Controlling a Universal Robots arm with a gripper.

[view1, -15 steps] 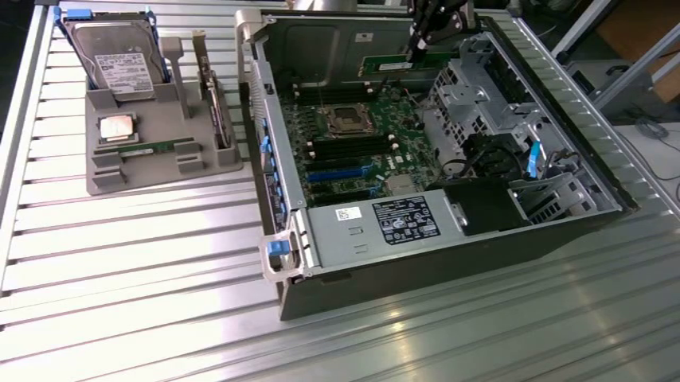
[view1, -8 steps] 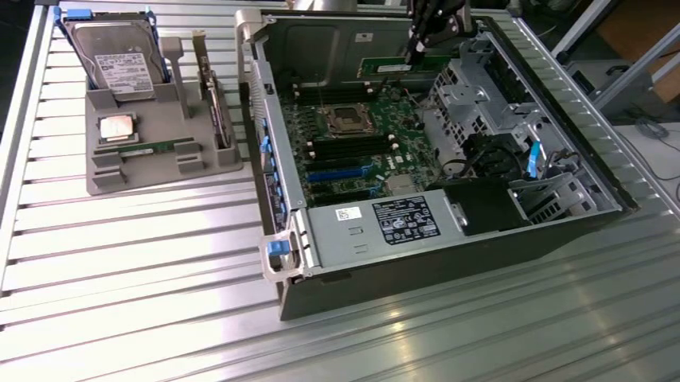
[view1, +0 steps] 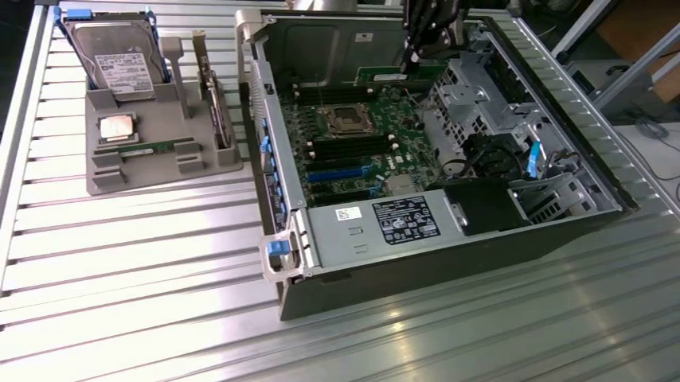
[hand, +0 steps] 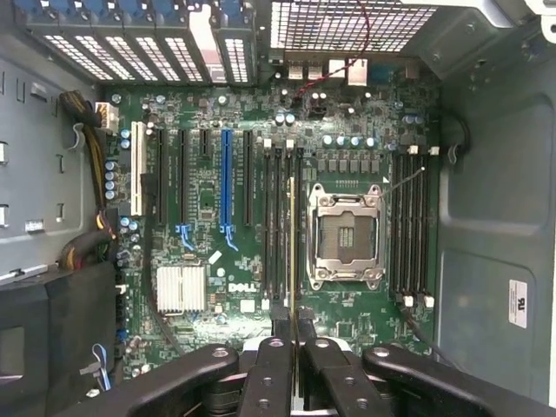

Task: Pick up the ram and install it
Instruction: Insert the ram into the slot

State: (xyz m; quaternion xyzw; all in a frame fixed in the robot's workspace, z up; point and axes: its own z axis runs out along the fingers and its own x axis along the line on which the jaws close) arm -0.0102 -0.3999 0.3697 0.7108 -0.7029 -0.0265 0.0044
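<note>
Gripper (hand: 291, 334): jaws clamped on the ram (hand: 291, 261), held edge-on over the motherboard's (hand: 208, 208) memory slots beside the empty processor socket (hand: 346, 234). Pickup done; seating not yet done. Second stick (view1: 146, 147) lies in the grey holder (view1: 159, 171) on the table (view1: 127, 263).

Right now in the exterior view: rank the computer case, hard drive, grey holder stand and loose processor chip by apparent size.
1. Computer case
2. Grey holder stand
3. Hard drive, standing upright in the stand
4. Processor chip, lying on the stand
</note>
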